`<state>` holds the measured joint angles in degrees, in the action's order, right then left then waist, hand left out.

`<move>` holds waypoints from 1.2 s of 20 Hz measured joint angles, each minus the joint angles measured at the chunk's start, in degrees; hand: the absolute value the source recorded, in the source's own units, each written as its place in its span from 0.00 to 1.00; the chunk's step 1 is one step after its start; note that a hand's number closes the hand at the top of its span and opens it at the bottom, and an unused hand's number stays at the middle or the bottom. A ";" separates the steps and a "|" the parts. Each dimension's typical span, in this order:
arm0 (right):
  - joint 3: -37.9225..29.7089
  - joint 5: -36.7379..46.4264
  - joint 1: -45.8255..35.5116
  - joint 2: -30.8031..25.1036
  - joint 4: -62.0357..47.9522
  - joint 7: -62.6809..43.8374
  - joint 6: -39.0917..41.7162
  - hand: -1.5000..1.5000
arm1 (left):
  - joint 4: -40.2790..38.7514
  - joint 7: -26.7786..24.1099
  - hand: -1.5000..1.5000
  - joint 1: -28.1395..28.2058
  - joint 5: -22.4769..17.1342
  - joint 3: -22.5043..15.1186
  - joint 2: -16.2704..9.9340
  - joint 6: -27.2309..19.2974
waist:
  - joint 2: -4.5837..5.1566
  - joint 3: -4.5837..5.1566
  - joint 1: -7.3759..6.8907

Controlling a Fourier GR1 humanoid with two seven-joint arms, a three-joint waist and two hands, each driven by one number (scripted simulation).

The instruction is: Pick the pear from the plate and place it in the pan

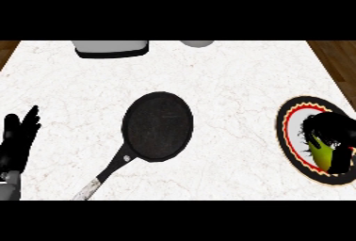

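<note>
A yellow-green pear (321, 153) lies on a round plate (288, 123) with a black, red and cream rim at the right edge of the counter. My right hand (331, 132) is over the plate, its fingers and thumb curled round the pear and hiding most of it. A black pan (157, 125) with a grey-tipped handle (104, 177) sits in the middle of the counter, with nothing in it. My left hand (17, 141) rests open at the far left edge, fingers up.
A grey and black appliance (111, 48) stands at the back edge, left of centre. A grey round object (198, 43) shows at the back centre. The white marble counter (230, 84) ends in wood floor at both back corners.
</note>
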<state>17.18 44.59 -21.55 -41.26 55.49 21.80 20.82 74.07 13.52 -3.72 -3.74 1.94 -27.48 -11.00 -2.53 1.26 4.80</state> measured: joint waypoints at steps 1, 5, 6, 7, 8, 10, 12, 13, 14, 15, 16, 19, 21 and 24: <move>-1.59 -0.65 1.06 0.55 0.48 -2.91 -1.26 1.00 | -0.20 0.09 0.50 0.64 -0.03 0.41 -0.16 -0.30 | -0.49 0.06 1.14; -6.40 -2.35 5.09 4.29 4.91 -13.87 -7.60 1.00 | -0.48 -0.10 0.50 2.40 -0.21 1.67 -0.75 -0.92 | -1.21 -0.13 3.75; -7.20 -2.44 5.77 5.33 6.87 -15.95 -9.65 1.00 | -0.45 -0.15 0.50 2.84 -0.26 1.84 -0.76 -1.02 | -1.32 -0.25 4.09; -7.82 -2.35 6.32 6.49 9.05 -17.92 -11.90 1.00 | -0.47 -0.25 0.50 3.23 -0.28 2.05 -0.75 -1.21 | -1.37 -0.35 4.26; -8.49 -2.31 6.61 7.53 11.49 -19.51 -14.16 1.00 | -0.47 -0.21 0.50 3.48 -0.36 2.23 -0.79 -1.28 | -1.47 -0.44 4.54; -9.54 -2.31 6.96 9.98 16.88 -22.45 -18.43 1.00 | -0.56 -0.48 0.50 3.96 -0.54 2.51 -0.73 -1.30 | -1.49 -0.55 4.68; -9.43 -1.86 7.96 12.63 22.79 -25.35 -21.74 1.00 | -0.29 -0.53 0.50 4.12 -0.50 2.50 -0.68 -1.37 | -1.39 -0.64 4.67; -8.72 -1.03 8.52 14.13 25.72 -27.17 -23.16 1.00 | -0.13 -0.47 0.50 4.02 -0.47 2.41 -0.66 -1.33 | -1.23 -0.67 4.44; -8.03 -0.13 9.31 15.32 28.83 -29.20 -24.20 1.00 | -0.07 -0.62 0.50 4.06 -0.35 2.32 -0.66 -1.30 | -1.04 -0.69 4.21; -7.30 0.73 10.36 16.44 32.08 -31.17 -25.09 1.00 | 0.15 -0.66 0.50 4.15 -0.40 2.30 -0.73 -1.10 | -0.89 -0.72 3.92; -6.28 1.87 11.35 17.84 35.23 -33.50 -25.89 1.00 | 0.31 -0.78 0.50 4.07 -0.48 2.21 -0.69 -0.86 | -0.64 -0.75 3.45; -2.46 6.58 13.55 21.76 44.59 -41.92 -26.56 1.00 | 0.96 -1.37 0.50 3.51 -0.31 1.67 -0.37 -0.48 | 0.10 -0.82 1.77; 0.75 10.38 15.10 24.82 50.41 -48.20 -26.22 1.00 | 1.64 -1.12 0.50 3.04 -0.29 1.20 -0.39 0.13 | 0.55 -0.89 0.53; 6.18 17.01 15.33 30.39 56.47 -57.74 -24.79 1.00 | 1.55 -0.84 0.50 1.32 -0.14 0.44 0.18 0.85 | 1.31 -0.99 -1.43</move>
<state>23.36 61.60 -6.23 -10.87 111.97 -35.94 -3.96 75.62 12.68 -2.40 -3.89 2.38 -27.29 -10.14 -1.21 0.27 3.37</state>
